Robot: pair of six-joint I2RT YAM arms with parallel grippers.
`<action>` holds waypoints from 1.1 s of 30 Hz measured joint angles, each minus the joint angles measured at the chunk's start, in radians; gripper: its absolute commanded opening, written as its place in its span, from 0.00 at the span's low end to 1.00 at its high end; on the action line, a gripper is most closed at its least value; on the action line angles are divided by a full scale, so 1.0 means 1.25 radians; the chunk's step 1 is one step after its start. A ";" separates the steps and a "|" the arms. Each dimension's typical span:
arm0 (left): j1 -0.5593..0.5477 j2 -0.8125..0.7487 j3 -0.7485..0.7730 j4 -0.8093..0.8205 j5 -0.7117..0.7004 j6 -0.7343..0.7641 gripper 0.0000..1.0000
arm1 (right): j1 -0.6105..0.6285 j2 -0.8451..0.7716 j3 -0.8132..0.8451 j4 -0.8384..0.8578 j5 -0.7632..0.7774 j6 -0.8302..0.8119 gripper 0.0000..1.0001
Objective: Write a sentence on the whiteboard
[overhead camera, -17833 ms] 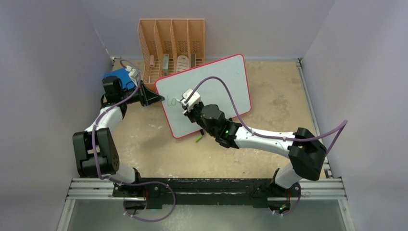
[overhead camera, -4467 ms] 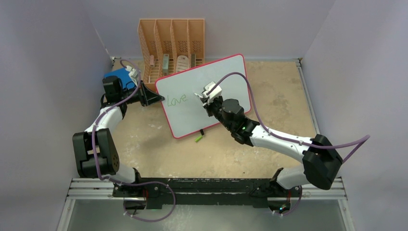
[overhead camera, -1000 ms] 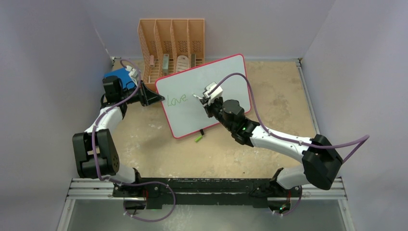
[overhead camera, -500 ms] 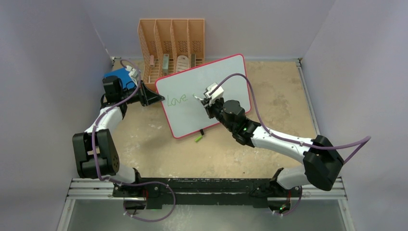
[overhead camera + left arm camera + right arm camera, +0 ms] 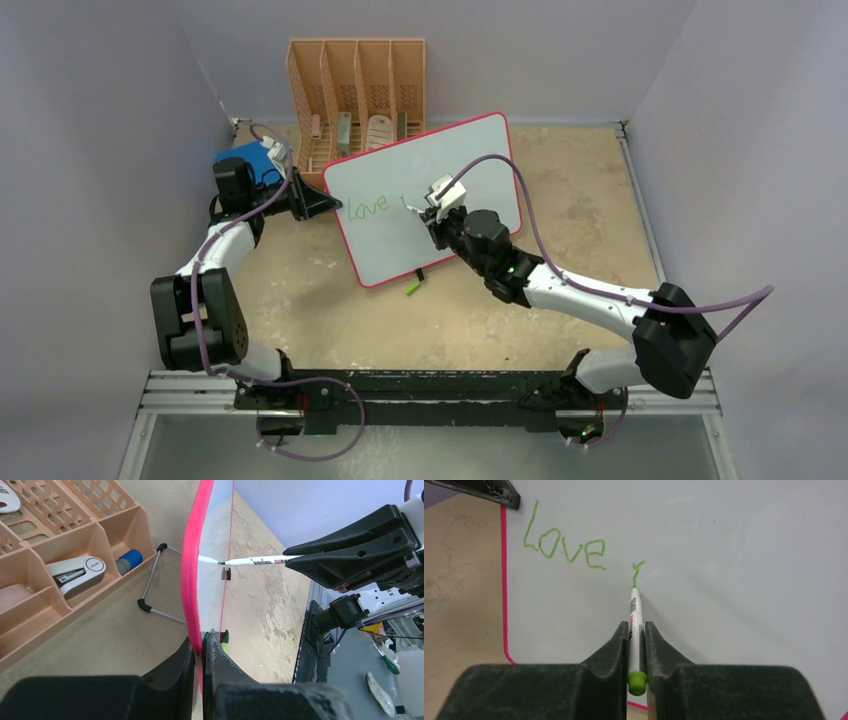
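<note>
The whiteboard (image 5: 470, 165) with its pink rim stands tilted on the table. My left gripper (image 5: 318, 203) is shut on its left edge; the left wrist view shows the rim (image 5: 190, 570) pinched between the fingers. The sentence (image 5: 564, 547) reads "Love" in green, with a short fresh stroke (image 5: 637, 572) to its right. My right gripper (image 5: 637, 630) is shut on a white marker (image 5: 635, 615) with a green end, its tip touching the board at that stroke. In the top view the right gripper (image 5: 428, 207) is over the board's middle.
An orange slotted organizer (image 5: 357, 85) stands behind the board, holding a stapler (image 5: 75, 570) and small items. A blue flat book (image 5: 245, 160) lies at the far left. A green marker cap (image 5: 412, 288) lies on the table below the board. The board's wire stand (image 5: 155, 587) rests behind it.
"Love" was finished since the oldest frame. The right gripper moved right of the word, and in the last second a short green stroke appeared under the marker tip.
</note>
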 measured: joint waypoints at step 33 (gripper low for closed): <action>0.000 -0.002 0.000 0.000 0.001 0.000 0.00 | 0.000 -0.002 -0.003 0.014 -0.017 -0.001 0.00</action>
